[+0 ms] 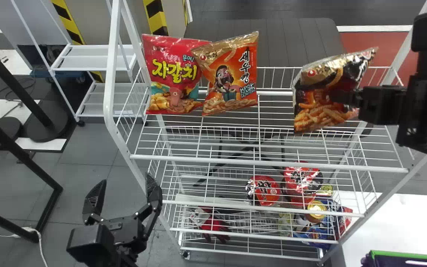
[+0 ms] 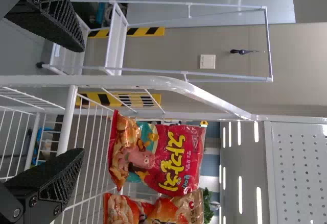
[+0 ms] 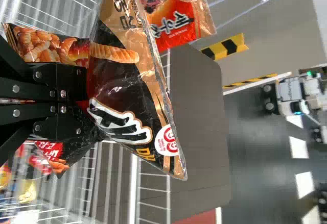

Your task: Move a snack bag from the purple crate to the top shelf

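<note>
Well past the middle of the task, to judge from the pictures. Done: picking of the black bag [image 1: 321, 87] and bringing to the rack side, with the crate [image 1: 413, 254] near the bottom right corner of the head view, well apart from the bag. Now held, firmly pinched in the closed right end effector [image 1: 350, 97], over the right part of the top shelf [image 1: 265, 163], between the orange bag [image 1: 232, 76] and the right edge. Roughly upright, but with some lean and with creases around the grip; touching the shelf wires or not, cannot tell. Near the back left corner, also a red bag [image 1: 172, 70], partly behind the orange one, both upright on the same shelf and without contact with the held bag. Near the front left corner, the left end effector [image 1: 124, 181], wide open and empty, without need for this work. Left to do, as a judgement: lowering to the wires if necessary, settling upright near the back edge, in line with the other two, then opening and careful backing out towards the right edge, without pulling the bag over.
</note>
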Controlling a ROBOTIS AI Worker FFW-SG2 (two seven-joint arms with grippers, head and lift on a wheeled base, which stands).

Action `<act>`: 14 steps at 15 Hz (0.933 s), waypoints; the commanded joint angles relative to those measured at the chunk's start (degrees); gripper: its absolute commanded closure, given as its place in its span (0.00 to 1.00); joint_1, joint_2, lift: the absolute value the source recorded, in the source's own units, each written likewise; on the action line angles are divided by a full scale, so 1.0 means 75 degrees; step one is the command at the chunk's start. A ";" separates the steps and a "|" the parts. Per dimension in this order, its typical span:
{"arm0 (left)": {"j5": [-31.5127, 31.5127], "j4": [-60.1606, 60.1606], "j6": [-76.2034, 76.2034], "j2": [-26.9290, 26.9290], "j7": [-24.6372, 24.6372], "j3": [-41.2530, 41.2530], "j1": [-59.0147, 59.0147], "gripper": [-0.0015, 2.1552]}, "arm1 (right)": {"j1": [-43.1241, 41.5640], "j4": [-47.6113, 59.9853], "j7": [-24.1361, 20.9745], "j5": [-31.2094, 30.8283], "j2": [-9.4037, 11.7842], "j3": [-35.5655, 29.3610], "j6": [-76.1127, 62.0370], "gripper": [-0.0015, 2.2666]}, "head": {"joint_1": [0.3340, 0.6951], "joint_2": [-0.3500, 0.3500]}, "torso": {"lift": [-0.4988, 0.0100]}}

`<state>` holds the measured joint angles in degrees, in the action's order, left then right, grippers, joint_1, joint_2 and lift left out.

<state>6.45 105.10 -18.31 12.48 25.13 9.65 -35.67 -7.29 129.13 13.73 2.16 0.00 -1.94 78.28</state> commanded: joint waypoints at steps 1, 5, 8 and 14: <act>0.0019 -0.0021 -0.0001 0.0012 0.0012 -0.0010 0.0010 0.06 | -0.0047 -0.0330 -0.0167 -0.0041 -0.0007 0.0118 -0.0904 0.74 | 1.00 0.65 | 0.98; 0.0019 -0.0033 -0.0024 0.0000 0.0012 -0.0010 -0.0002 0.06 | -0.0211 -0.1197 -0.0190 0.0029 -0.0007 0.0189 -0.1935 0.74 | 1.00 0.64 | 0.98; 0.0019 -0.0044 -0.0024 -0.0012 0.0012 -0.0010 -0.0002 0.06 | -0.0059 -0.1771 -0.0342 0.0474 -0.0007 0.0271 -0.3248 0.74 | 1.00 0.66 | 0.98; 0.0019 -0.0044 -0.0024 0.0012 0.0024 -0.0010 -0.0002 0.06 | 0.0480 -0.2287 -0.1280 0.0966 -0.0007 0.0681 -0.5029 0.74 | 1.00 0.68 | 0.98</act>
<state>6.59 104.76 -18.49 12.53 25.31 9.58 -35.65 -4.89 112.77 4.94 8.90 0.00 2.37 44.07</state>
